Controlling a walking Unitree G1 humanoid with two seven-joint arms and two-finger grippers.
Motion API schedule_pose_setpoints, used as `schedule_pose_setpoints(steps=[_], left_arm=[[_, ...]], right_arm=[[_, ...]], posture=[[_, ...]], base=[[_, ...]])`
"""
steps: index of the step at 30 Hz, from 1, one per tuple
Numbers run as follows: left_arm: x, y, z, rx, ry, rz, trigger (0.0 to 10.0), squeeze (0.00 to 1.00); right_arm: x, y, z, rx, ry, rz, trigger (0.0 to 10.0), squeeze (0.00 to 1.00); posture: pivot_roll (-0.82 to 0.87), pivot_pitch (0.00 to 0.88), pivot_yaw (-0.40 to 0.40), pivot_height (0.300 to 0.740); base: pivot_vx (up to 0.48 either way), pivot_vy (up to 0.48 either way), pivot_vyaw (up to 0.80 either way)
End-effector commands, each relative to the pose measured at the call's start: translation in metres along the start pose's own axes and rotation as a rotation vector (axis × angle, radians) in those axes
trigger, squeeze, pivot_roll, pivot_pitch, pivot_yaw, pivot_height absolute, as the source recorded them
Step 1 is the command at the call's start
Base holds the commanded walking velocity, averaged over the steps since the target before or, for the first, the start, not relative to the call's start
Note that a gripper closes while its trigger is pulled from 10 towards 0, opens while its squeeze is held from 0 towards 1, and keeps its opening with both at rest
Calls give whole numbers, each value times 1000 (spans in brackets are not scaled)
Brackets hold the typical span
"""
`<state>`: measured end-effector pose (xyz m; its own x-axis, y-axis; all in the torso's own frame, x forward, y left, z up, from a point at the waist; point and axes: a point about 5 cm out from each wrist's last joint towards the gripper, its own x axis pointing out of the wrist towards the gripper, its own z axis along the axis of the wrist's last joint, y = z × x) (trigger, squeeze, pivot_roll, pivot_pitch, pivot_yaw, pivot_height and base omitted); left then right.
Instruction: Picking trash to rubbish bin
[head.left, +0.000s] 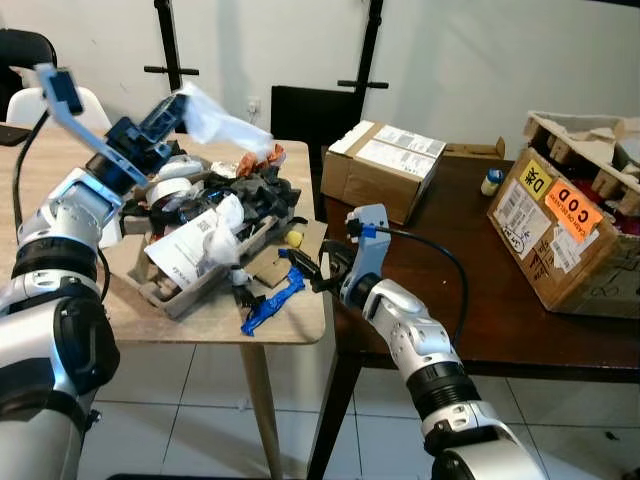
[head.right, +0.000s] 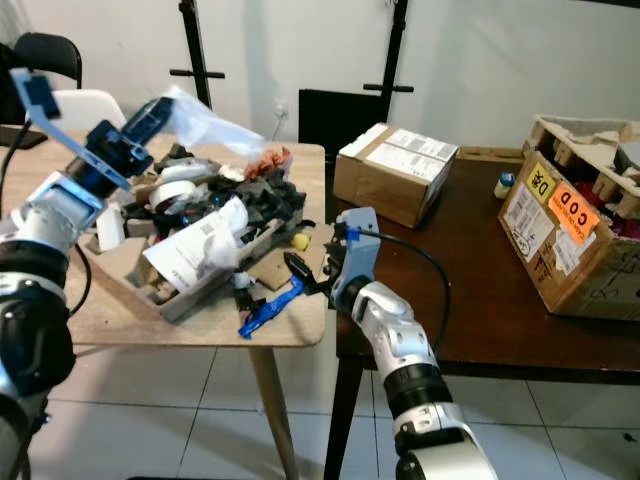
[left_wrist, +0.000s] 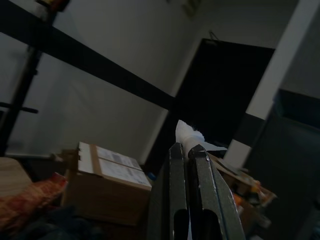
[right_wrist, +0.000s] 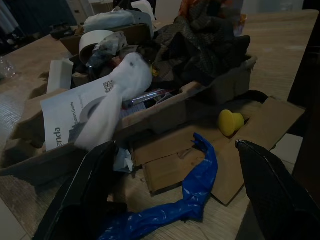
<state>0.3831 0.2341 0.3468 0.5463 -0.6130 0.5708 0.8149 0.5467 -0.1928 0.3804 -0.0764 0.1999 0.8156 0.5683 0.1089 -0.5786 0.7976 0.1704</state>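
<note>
Two grippers are at work. The left gripper (head.left: 183, 108), in the upper left of the frame, is clenched on one clear plastic bag (head.left: 222, 124), lifted above the trash pile; the left wrist view shows its fingers (left_wrist: 177, 185) pressed together with a white scrap of that bag at their tips. The right gripper (head.left: 308, 268), at centre frame, has its fingers spread wide and grasps nothing, hovering just beside one blue plastic strip (head.left: 272, 303) that lies on the table's near edge.

One grey pulp tray (head.left: 180, 290) sits on the light wooden table (head.left: 300, 325) in the left half of the frame, heaped with trash: one white printed leaflet (head.left: 185, 248), one crumpled white wrapper (right_wrist: 117, 95), one roll of white tape (head.left: 180, 170), dark crumpled material (right_wrist: 205, 42) and one orange wrapper (head.left: 270, 156). One small yellow piece (head.left: 294, 238) rests on flattened brown cardboard (right_wrist: 250, 145) beside the tray.

To the right stands one dark wooden table (head.left: 480, 300) carrying two cardboard boxes: a sealed one (head.left: 385, 168) at upper centre, and an open one with an orange COD label (head.left: 565, 225) at the right edge. One small bottle (head.left: 491, 182) stands between them. The floor (head.left: 200, 410) is pale tile, the wall (head.left: 450, 60) white.
</note>
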Motion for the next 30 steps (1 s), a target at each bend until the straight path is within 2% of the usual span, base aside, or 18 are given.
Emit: schedule_pose_setpoints(steps=[1, 6, 10, 12, 13, 14, 20, 22, 23, 24, 25, 26, 28, 30], left_arm=[[-4, 0, -3, -4, 27, -11, 0, 0], [-4, 0, -5, -19, 26, -23, 0, 0], [-4, -5, -10, -48, 67, -95, 0, 0], [-4, -9, -14, -67, 101, -154, 0, 0], [-7, -14, -22, -83, 160, -218, 0, 0], [-8, -15, -25, -88, 177, -235, 0, 0], [-12, -18, -35, -83, 259, -251, 0, 0], [-23, -23, -63, -20, 485, -272, 0, 0], [-23, -23, -63, -20, 485, -272, 0, 0], [-33, -25, -80, 4, 615, -288, 0, 0], [-40, -27, -91, 13, 696, -301, 0, 0], [-40, -27, -91, 13, 696, -301, 0, 0], [-58, -36, -112, -13, 861, -351, 0, 0], [-75, -44, -128, -27, 996, -397, 0, 0]], right_arm=[[0, -2, -1, 10, 0, -9, 10000, 0], [0, -3, 0, 6, 0, -8, 10000, 0], [-1, -5, 0, 6, -3, -7, 10000, 0], [-2, -6, 1, 11, -4, -6, 10000, 0], [-5, -10, 1, 22, -5, -6, 10000, 0], [-6, -11, 1, 24, -6, -6, 10000, 0], [-9, -15, 3, 51, -14, 3, 10000, 0], [-16, -17, 6, 112, -20, 93, 10000, 0], [-16, -17, 6, 112, -20, 93, 10000, 0], [-21, -17, 5, 144, -5, 166, 10000, 0], [-25, -17, 5, 163, 7, 215, 10000, 0], [-25, -17, 5, 163, 7, 215, 10000, 0], [-39, -20, 0, 146, 62, 303, 10000, 0], [-49, -26, -6, 114, 121, 333, 10000, 0]], posture=[[96, 123, -40, 740], [95, 120, -40, 740], [93, 118, -40, 740], [92, 115, -40, 740], [91, 110, -40, 740], [91, 110, -40, 740], [93, 103, -40, 740], [98, 92, -45, 740], [98, 92, -45, 740], [100, 88, -45, 740], [100, 88, -45, 740], [100, 88, -45, 740], [98, 82, -45, 740], [98, 79, -44, 740]], base=[[0, 0, 0], [0, 0, 0], [0, 0, 0], [0, 0, 0], [0, 0, 0], [0, 0, 0], [0, 0, 0], [0, 0, 0], [0, 0, 0], [0, 0, 0], [0, 0, 0], [0, 0, 0], [0, 0, 0], [0, 0, 0]])
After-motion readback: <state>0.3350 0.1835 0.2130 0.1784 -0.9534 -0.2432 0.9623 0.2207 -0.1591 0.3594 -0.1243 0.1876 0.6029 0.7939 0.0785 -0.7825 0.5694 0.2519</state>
